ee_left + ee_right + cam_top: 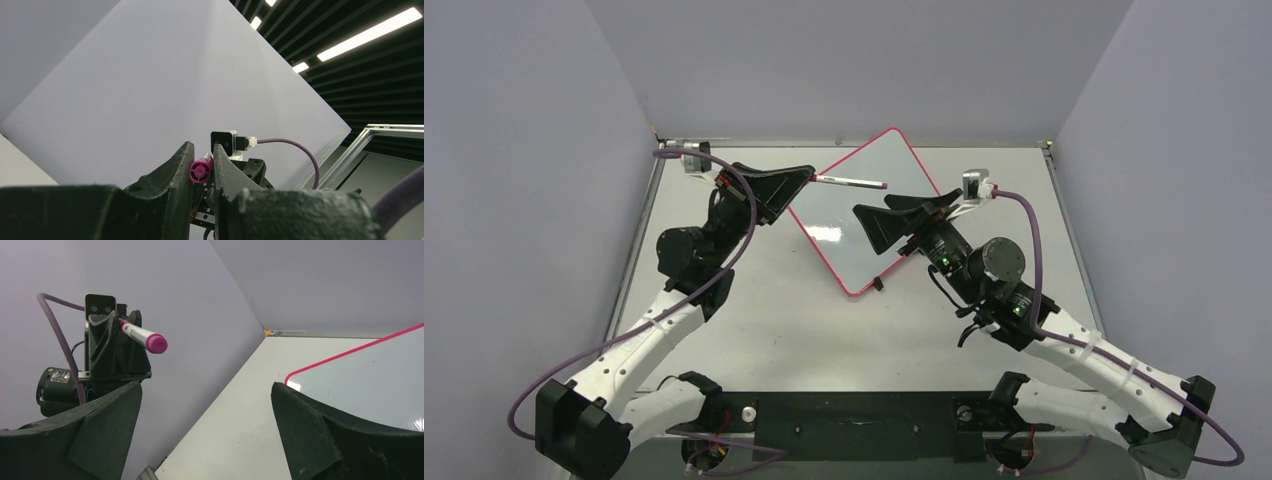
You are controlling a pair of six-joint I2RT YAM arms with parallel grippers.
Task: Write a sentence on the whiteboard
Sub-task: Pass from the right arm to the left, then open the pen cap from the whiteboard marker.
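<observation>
The whiteboard (864,215) lies turned like a diamond at the middle back of the table; its red-pink rim and one rounded corner show in the right wrist view (350,380). No sentence shows on it. My left gripper (807,177) is shut on a white marker pen (849,182) with a magenta cap, held level above the board's upper left edge and pointing right. In the left wrist view the marker's magenta end (200,170) sits pinched between the fingers. In the right wrist view the marker (142,336) points toward the camera. My right gripper (861,222) is open and empty over the board.
Grey walls close in the table at the back and both sides. A small black clip (877,284) sits at the board's near corner. Purple cables loop from both wrists.
</observation>
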